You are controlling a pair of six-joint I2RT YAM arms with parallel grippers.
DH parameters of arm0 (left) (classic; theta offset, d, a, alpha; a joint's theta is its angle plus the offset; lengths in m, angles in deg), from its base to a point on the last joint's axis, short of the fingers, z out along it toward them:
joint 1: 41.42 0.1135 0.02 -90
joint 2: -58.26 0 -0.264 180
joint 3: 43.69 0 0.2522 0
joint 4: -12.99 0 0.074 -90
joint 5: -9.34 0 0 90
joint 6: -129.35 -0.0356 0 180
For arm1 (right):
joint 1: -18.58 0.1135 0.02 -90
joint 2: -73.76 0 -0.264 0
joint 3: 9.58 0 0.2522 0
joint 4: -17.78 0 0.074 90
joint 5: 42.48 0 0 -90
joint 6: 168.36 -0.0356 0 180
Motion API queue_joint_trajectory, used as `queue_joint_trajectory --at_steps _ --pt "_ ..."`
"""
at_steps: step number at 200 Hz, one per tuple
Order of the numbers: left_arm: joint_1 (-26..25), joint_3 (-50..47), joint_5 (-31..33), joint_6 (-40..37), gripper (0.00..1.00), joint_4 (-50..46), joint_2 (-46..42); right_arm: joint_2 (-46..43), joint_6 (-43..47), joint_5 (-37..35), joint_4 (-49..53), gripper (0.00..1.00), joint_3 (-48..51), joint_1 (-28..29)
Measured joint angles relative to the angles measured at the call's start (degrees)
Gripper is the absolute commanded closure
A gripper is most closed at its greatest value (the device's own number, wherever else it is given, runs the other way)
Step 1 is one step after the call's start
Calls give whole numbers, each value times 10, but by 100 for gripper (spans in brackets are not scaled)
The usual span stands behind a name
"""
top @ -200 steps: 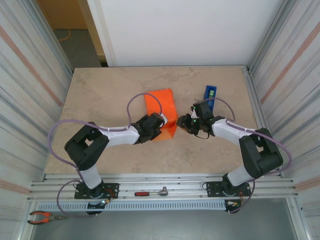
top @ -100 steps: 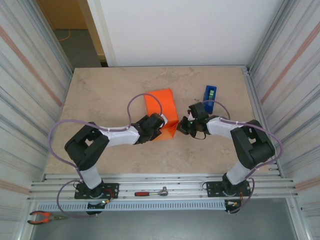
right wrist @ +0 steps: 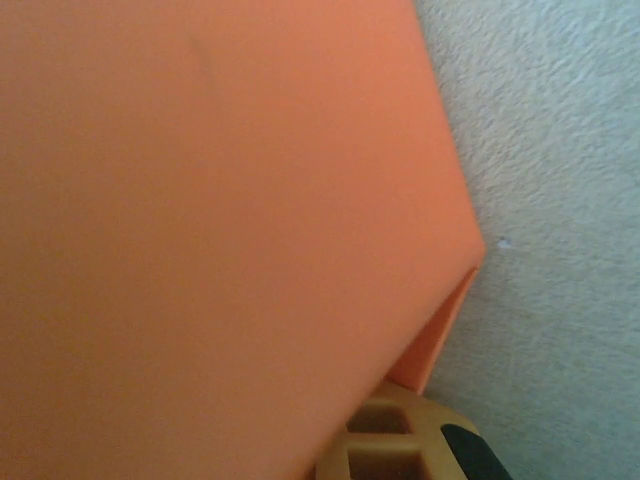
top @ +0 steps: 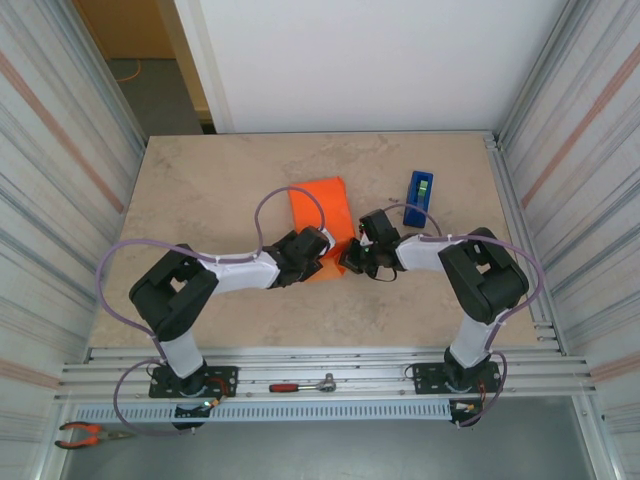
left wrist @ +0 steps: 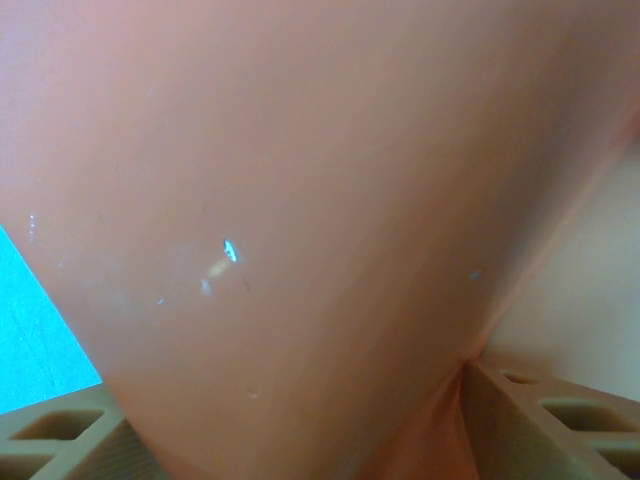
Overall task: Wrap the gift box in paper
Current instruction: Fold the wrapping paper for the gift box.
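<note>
Mid-table, the gift box (top: 320,212), skinned in the paper (right wrist: 220,220). At its near-left corner, left gripper (top: 316,250), jaws wide and clamped across the box, in contact with orange at both fingers (left wrist: 545,425). At the near-right edge, right gripper (top: 352,258), clenched tight beside a raised paper flap; pinch on it unclear. Blue tape dispenser (top: 420,188) well apart, far right. Bare table (top: 210,200) open leftward and beyond; side walls (top: 60,150) close on both flanks.

Paper (top: 320,208) plain bright orange, tape dispenser (top: 420,188) blue, table (top: 210,190) beige w/ faint grey marbling.
</note>
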Motion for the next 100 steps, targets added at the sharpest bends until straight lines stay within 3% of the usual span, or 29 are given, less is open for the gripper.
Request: queue_joint_trajectory --at_steps 50,100 --pt "0 31 -33 25 25 -44 -32 -9 -5 -10 -16 100 17 2" --pt "14 58 -96 111 23 -54 -119 -52 -4 -10 -4 100 39 -6"
